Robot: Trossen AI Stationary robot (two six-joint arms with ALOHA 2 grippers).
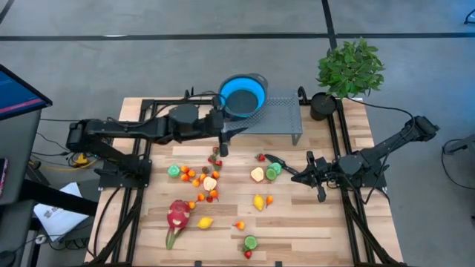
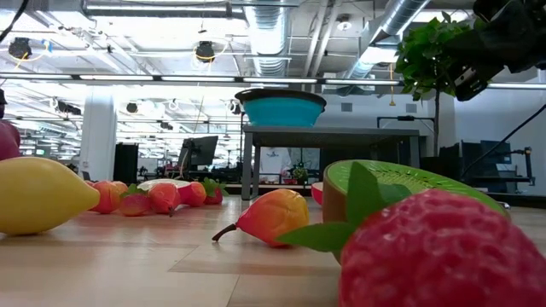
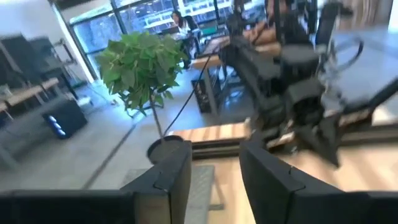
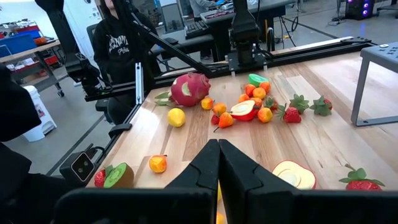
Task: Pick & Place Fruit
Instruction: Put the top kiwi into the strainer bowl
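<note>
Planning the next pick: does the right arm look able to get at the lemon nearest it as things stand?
Probably yes. The right claw hangs shut just right of the lemon, with a small orange fruit between them, though it would have to open first.

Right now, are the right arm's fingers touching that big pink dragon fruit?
Apart. The right wrist view shows the right gripper shut and empty, with the dragon fruit far across the table, bare wood and other fruit between them.

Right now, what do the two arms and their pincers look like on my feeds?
Both arms are dark, jointed and boxy, with black cables trailing off them. The left pincer shows two flat, dark, blade-like fingers with angled edges. The right pincer has the same dark fingers, tapering to a point. I see no markings on either.
</note>
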